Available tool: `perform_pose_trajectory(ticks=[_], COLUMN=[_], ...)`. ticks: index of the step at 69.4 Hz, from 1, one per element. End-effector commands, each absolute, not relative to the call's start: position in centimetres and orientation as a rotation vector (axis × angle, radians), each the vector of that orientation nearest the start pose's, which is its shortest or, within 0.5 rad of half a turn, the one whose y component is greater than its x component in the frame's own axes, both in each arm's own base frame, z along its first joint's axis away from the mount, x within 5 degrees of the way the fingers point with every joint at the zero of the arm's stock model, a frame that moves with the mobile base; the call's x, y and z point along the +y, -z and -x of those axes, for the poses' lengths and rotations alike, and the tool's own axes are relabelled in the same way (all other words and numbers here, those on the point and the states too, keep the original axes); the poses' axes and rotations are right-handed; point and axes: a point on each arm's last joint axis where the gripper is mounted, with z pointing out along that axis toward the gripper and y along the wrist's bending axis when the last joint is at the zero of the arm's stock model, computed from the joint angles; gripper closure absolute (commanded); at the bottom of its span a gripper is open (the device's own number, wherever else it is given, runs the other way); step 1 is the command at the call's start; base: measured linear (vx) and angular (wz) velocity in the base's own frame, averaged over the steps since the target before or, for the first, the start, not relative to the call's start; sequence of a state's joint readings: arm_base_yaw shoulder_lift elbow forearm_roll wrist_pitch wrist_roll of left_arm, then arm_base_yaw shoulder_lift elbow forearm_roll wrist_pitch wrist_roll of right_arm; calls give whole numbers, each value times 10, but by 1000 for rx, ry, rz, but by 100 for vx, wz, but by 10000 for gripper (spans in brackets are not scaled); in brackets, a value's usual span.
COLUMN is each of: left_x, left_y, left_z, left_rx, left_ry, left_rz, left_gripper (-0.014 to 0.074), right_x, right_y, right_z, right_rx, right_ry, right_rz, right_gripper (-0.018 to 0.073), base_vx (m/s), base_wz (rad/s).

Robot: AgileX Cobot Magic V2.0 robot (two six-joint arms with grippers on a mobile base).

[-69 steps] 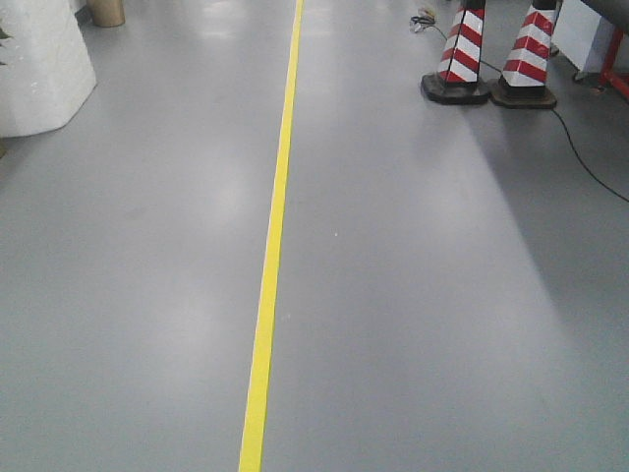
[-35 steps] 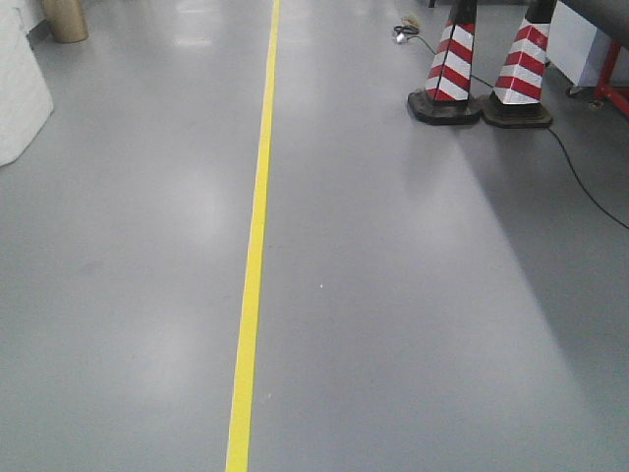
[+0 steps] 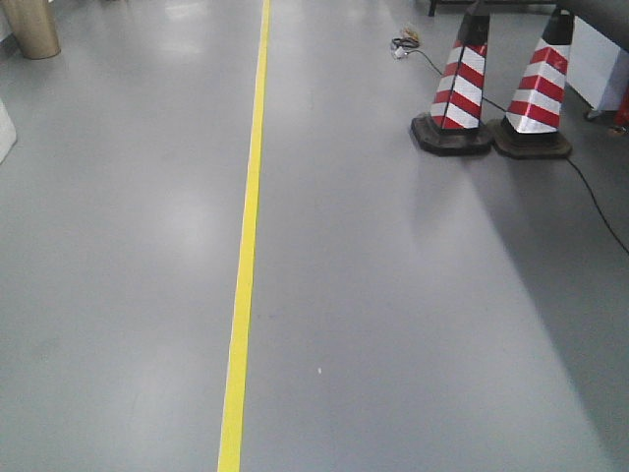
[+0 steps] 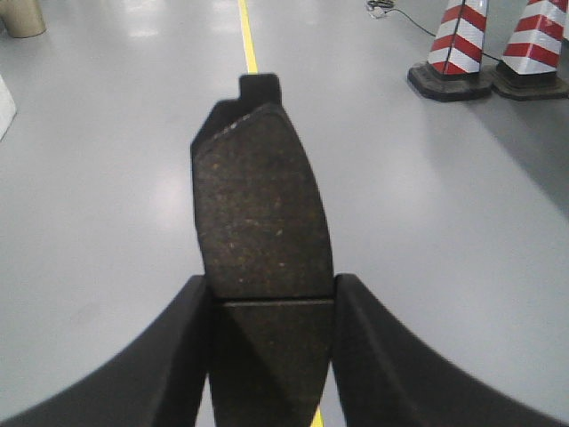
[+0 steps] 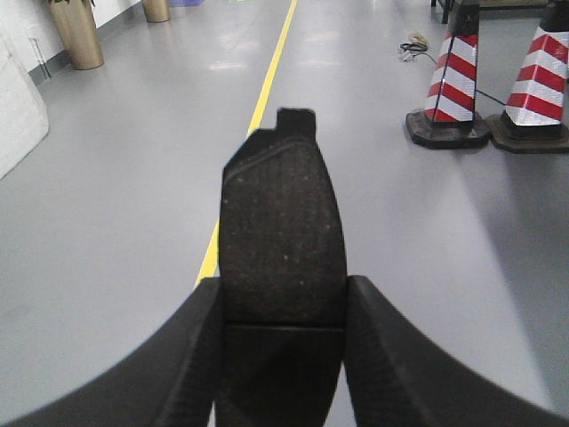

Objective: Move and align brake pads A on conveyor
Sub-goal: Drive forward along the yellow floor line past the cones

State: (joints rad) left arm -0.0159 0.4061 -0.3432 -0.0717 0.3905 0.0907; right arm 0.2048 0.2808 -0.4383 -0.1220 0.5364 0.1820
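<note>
My left gripper (image 4: 271, 298) is shut on a brake pad (image 4: 258, 205), a dark grey curved pad with a thin centre groove and a black backing tab at its far end. It sticks out forward above the grey floor. My right gripper (image 5: 283, 298) is shut on a second brake pad (image 5: 283, 222) of the same kind, held the same way. In each wrist view both black fingers press the pad's long edges. The conveyor is out of view. Neither gripper shows in the front view.
A yellow floor line (image 3: 246, 236) runs straight ahead over grey floor. Two red-and-white striped cones (image 3: 460, 93) (image 3: 539, 93) stand at the right, with a black cable (image 3: 590, 197) trailing past them. A brown cylinder (image 3: 28, 28) stands far left. A white object (image 5: 18, 107) is at the left.
The front view has shifted: the cones sit lower in the picture, the yellow line has shifted left, and the white object at the left has slid almost out of frame.
</note>
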Motion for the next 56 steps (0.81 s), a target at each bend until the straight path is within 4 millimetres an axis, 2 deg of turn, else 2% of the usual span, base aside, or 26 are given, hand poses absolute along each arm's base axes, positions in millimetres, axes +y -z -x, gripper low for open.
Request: perform_pose_trajectory(ticks=[1, 56], left_x=[-4, -4], left_y=[-283, -283], left_z=[-94, -94], left_rx=[1816, 1816], left_ry=[28, 28], left_rz=[-44, -44], left_gripper=[602, 602], right_x=[8, 8], right_y=[-313, -313], right_z=[-66, -66], right_rx=[1740, 1740], right_ry=[-140, -140], right_rz=[83, 83], right_gripper=[566, 566], base_vx=[72, 72], base_wz=[5, 0])
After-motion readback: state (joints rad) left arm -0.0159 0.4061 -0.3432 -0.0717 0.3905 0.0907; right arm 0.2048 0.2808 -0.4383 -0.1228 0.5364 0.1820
